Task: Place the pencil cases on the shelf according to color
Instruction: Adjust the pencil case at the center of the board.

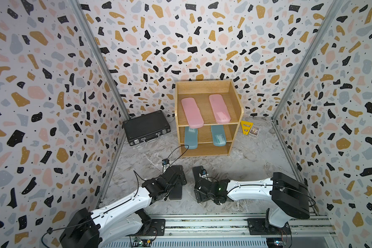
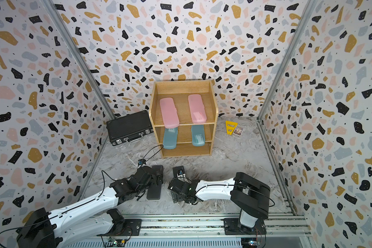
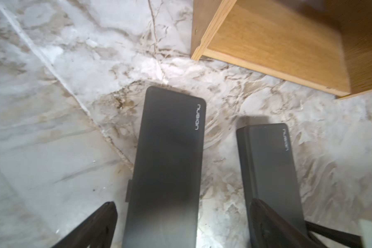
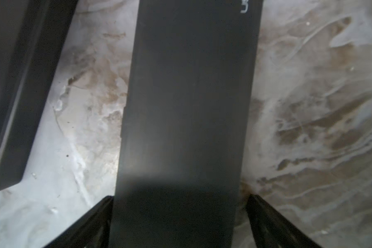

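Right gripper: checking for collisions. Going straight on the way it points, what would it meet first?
Likely the matte black rectangular pencil case lying between the open jaws of the right gripper; depth is unclear.

3 walls (image 1: 180, 32) w/ terrazzo print: black, ochre, pink & grey blobs on white. Metal corner posts (image 1: 99, 53) at both back corners. Marble-look floor (image 1: 256, 163), grey-white w/ brown veins. Light even, shadows soft.
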Robot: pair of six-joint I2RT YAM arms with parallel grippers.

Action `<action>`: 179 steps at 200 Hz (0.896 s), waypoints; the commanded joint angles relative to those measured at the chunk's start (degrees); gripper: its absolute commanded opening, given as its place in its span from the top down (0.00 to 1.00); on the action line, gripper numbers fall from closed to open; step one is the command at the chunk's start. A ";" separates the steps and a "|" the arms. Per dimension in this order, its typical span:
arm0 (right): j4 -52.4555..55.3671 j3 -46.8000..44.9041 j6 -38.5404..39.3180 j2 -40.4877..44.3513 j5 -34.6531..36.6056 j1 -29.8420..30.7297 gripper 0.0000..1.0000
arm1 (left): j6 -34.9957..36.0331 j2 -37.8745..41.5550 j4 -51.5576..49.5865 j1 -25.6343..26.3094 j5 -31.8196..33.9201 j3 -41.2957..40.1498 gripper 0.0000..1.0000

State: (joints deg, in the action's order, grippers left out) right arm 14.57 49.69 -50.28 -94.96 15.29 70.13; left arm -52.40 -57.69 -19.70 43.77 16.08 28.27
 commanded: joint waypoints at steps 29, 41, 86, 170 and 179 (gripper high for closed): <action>3.72 -4.63 -4.72 2.61 3.82 0.01 0.00 | 1.73 -5.14 0.07 0.21 -1.35 1.05 0.00; 2.75 -7.88 -5.58 5.11 3.95 0.01 0.00 | 2.03 -6.39 0.96 0.25 -2.28 1.34 0.00; -0.41 -18.46 -4.73 16.72 3.32 0.01 0.01 | 3.41 -10.27 4.45 0.33 -4.66 1.96 0.00; 3.35 -19.83 5.93 26.03 3.86 -1.80 0.00 | 3.31 -8.92 1.11 1.06 -3.04 4.14 0.00; 2.47 -19.72 7.40 25.84 2.71 -2.63 0.00 | 3.52 -7.46 -0.64 1.04 -2.04 4.57 0.00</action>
State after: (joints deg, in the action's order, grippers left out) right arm 15.88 28.91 -47.86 -70.02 19.07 69.10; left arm -49.69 -68.90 -16.69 44.47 11.03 30.20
